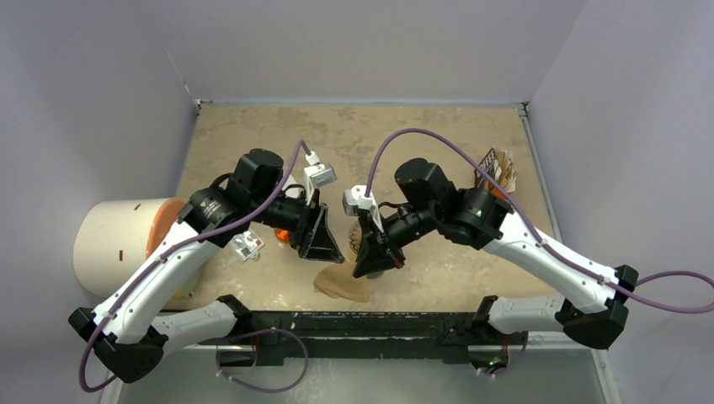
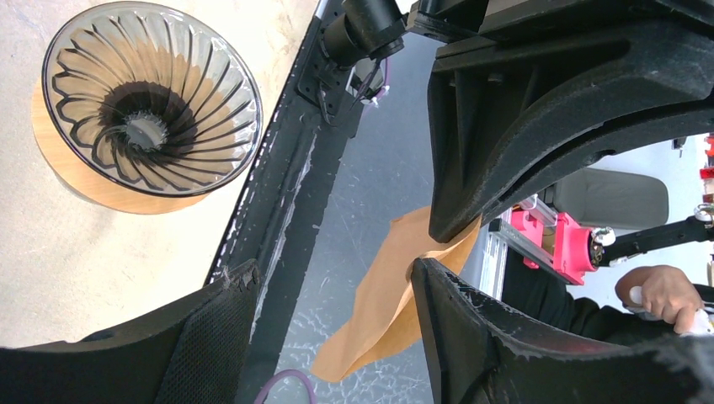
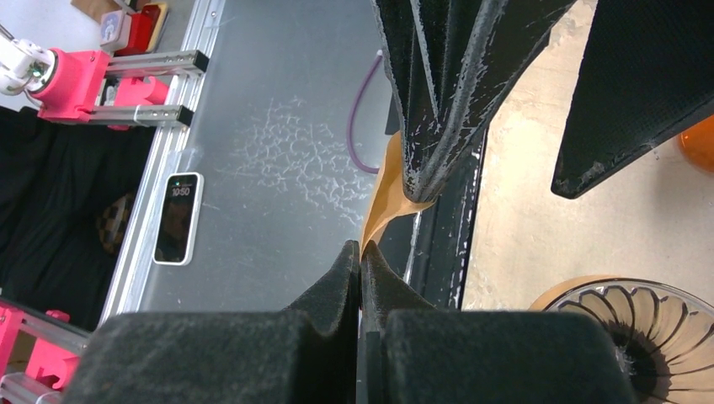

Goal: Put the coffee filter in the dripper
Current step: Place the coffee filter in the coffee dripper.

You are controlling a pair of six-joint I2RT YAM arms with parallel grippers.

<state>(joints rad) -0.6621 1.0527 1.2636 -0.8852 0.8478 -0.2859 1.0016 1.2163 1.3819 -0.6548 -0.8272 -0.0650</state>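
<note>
The coffee filter (image 1: 343,284) is a tan paper piece hanging near the table's front edge. My right gripper (image 3: 360,252) is shut on its edge (image 3: 383,198). In the left wrist view the filter (image 2: 387,303) hangs between the right gripper's tip and my left gripper's right finger (image 2: 471,337). My left gripper (image 2: 330,269) is part open, that finger against the paper. The dripper (image 2: 151,97), ribbed clear glass on a wooden collar, stands empty on the table. It also shows in the right wrist view (image 3: 640,337). In the top view the right gripper (image 1: 364,268) mostly hides it.
An orange glass vessel (image 1: 286,234) sits under the left wrist. A white cylinder (image 1: 114,244) stands at the left edge. A black-and-orange packet (image 1: 497,172) lies at the back right. A black rail (image 1: 379,324) runs along the front edge.
</note>
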